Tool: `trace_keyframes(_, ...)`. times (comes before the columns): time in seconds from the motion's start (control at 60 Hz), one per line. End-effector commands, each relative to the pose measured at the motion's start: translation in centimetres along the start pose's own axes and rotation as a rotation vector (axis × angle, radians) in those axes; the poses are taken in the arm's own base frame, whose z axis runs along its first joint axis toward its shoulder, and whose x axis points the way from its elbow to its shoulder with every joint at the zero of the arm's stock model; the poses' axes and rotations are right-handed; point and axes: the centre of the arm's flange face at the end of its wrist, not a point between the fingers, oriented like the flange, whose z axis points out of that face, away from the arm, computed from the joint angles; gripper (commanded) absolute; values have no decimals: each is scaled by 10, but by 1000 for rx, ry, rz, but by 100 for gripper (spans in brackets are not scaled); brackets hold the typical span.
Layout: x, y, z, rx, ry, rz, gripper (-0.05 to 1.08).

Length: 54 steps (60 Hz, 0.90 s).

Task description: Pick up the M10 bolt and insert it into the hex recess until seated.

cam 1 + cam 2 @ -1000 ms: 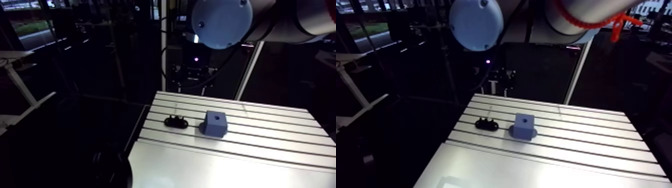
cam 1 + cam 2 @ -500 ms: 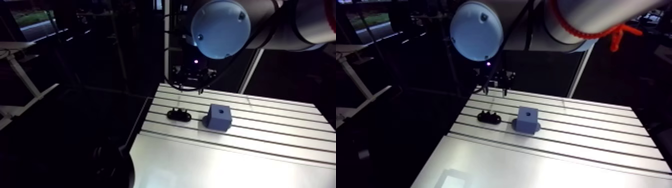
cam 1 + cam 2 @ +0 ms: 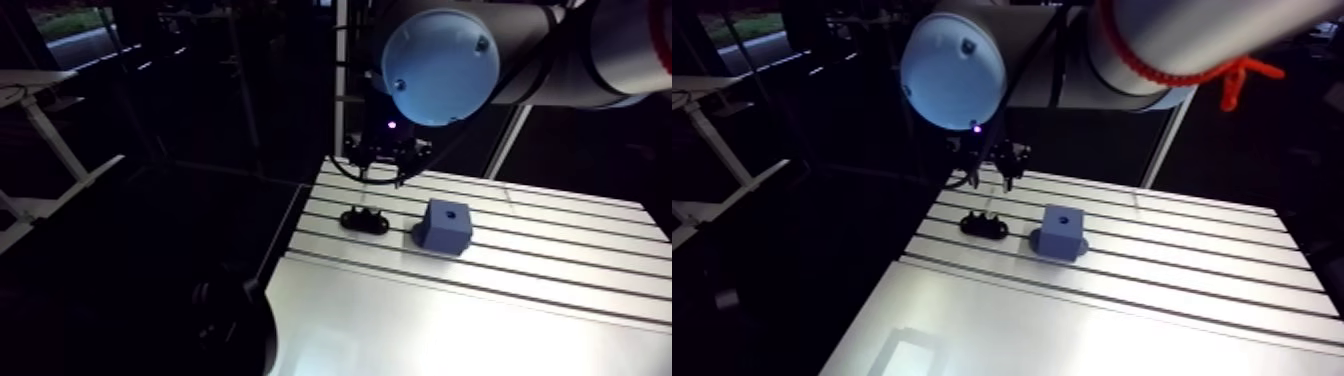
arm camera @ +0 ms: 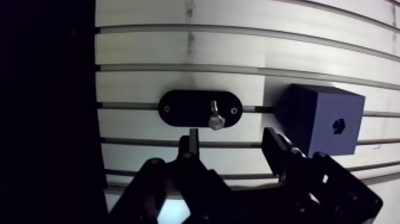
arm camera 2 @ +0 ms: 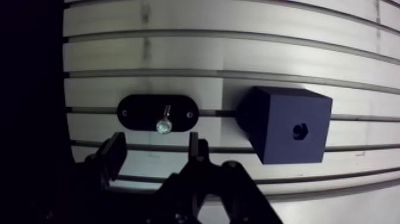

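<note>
A silver M10 bolt (image 4: 215, 116) stands in a black oval holder (image 4: 200, 109) on the slotted table (image 4: 178, 47). Beside the holder sits a blue block (image 4: 321, 122) with a hex recess (image 4: 338, 125) in its face. My gripper (image 4: 229, 140) hangs open above the table, its two dark fingers (image 4: 191, 143) apart and empty; the bolt lies just ahead of the gap. In the arm view the gripper (image 3: 380, 165) hovers above and behind the holder (image 3: 364, 220), with the blue block (image 3: 444, 226) to the right.
The table's edge (image 4: 97, 107) runs close beside the holder, with dark space past it. Open slotted surface (image 3: 560, 270) stretches to the right of the block and toward the front (image 3: 420, 330).
The gripper has come down toward the table and now hangs nearer the holder. The arm camera shifted too. Holder and block have stayed put.
</note>
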Motion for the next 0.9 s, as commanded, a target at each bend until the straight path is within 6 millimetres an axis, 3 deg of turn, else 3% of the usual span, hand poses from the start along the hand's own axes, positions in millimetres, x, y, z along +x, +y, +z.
trace_keyframes(0.017,-2,-2,7,1,3,2,37)
trace_keyframes(0.683,-4,-4,42,-1,-18,4,49)
trace_keyframes(0.9,-3,-5,45,0,-12,3,50)
